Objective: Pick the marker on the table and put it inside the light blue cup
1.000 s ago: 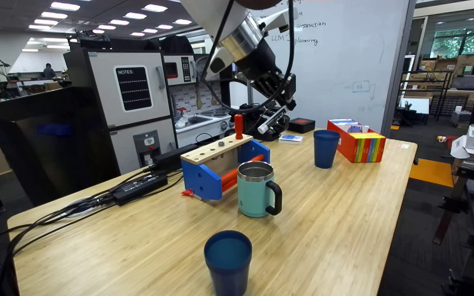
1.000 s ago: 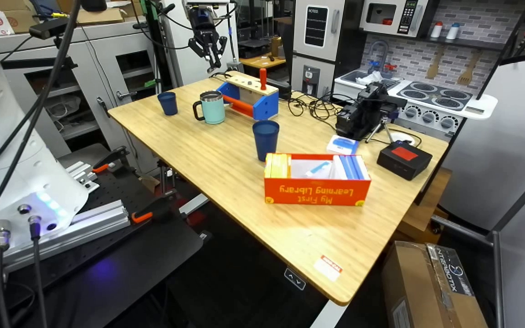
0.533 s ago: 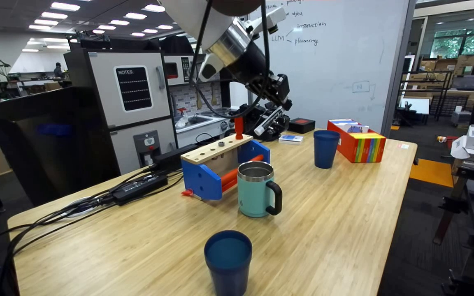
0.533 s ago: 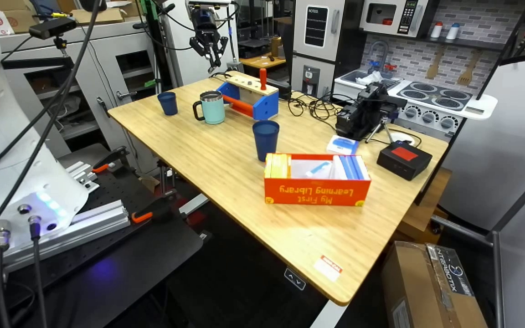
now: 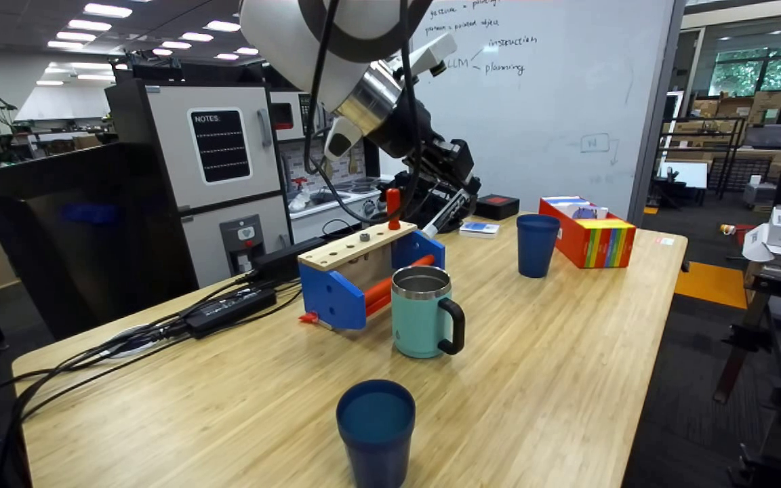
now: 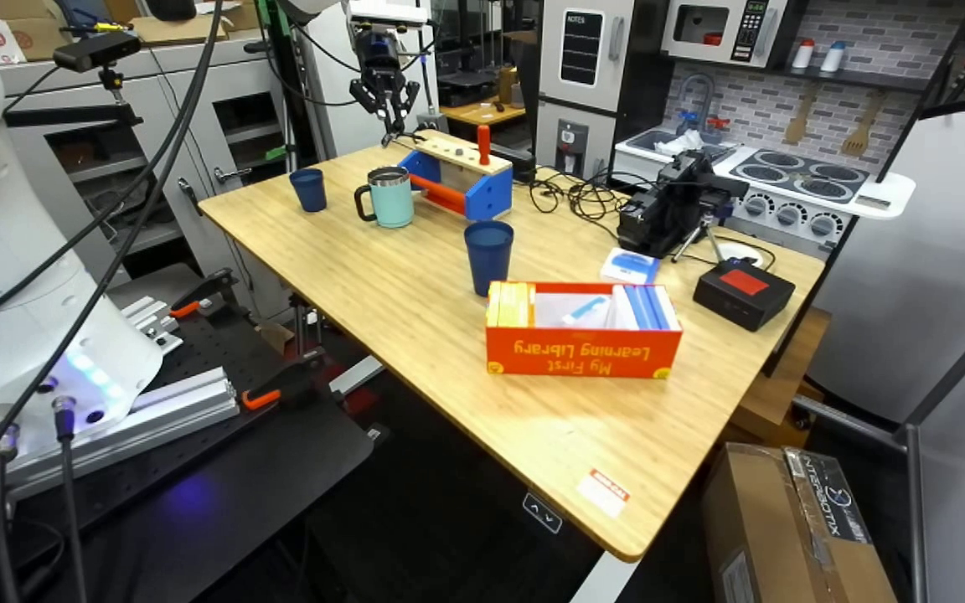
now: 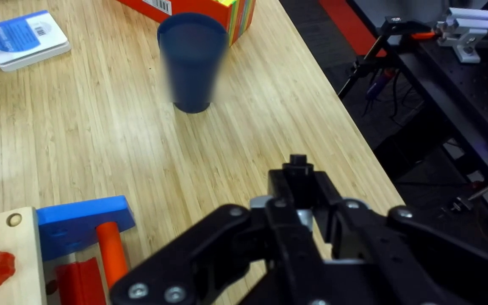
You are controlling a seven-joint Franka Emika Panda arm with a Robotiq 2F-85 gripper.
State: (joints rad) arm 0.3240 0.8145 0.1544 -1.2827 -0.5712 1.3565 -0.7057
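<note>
In an exterior view your arm, cut off at the top, slants down; your gripper is clamped on the marker, a slim pale stick, tilted and apart from the light blue cup; in an exterior view, above the table, it is too small to make out; in the wrist view your gripper hides most of it.

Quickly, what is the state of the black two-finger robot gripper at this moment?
Black two-finger gripper: closed, holding the slim, pale, dark-capped marker.
</note>
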